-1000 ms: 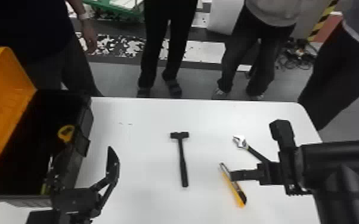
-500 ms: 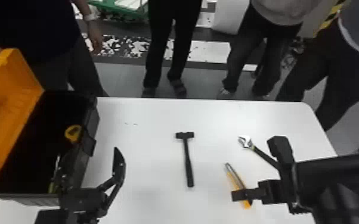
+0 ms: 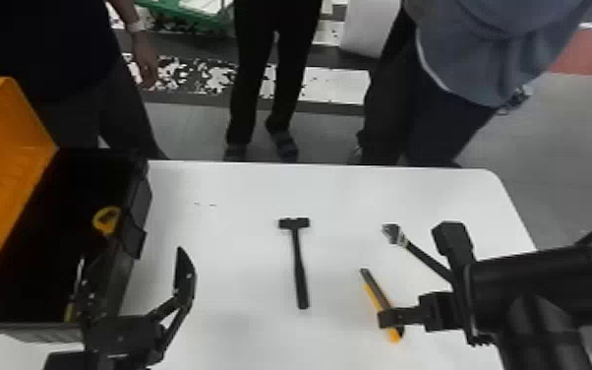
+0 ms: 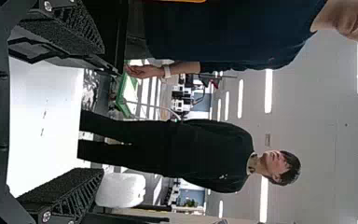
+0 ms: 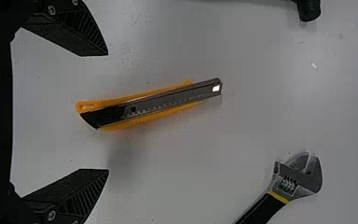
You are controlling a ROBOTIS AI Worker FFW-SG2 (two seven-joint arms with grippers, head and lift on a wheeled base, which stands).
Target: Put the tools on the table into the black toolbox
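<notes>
Upright and unlidded, the black toolbox [image 3: 135,201] stands at the left. My left gripper [image 3: 135,280] is beside its near right side, open and empty; in the left wrist view the left gripper [image 4: 103,112] has its fingers wide apart. A black hammer [image 3: 299,265] lies mid-table. Right of it are a yellow utility knife [image 3: 376,297] and an adjustable wrench [image 3: 423,256]. My right gripper [image 3: 418,280] is above the knife's handle end, partly covering knife and wrench. In the right wrist view the open right gripper [image 5: 107,112] faces the knife [image 5: 158,105]; the wrench [image 5: 298,177] lies apart.
The toolbox's orange lid [image 3: 5,162] is tilted back on the far left. A yellow-handled item [image 3: 107,220] is inside the box. The white table [image 3: 241,192] has its far edge just beyond the tools, with people standing behind it.
My right gripper has moved from over the knife's middle toward its handle end, nearer the front of the table. The head view has shifted slightly. My left gripper has kept its place beside the toolbox.
</notes>
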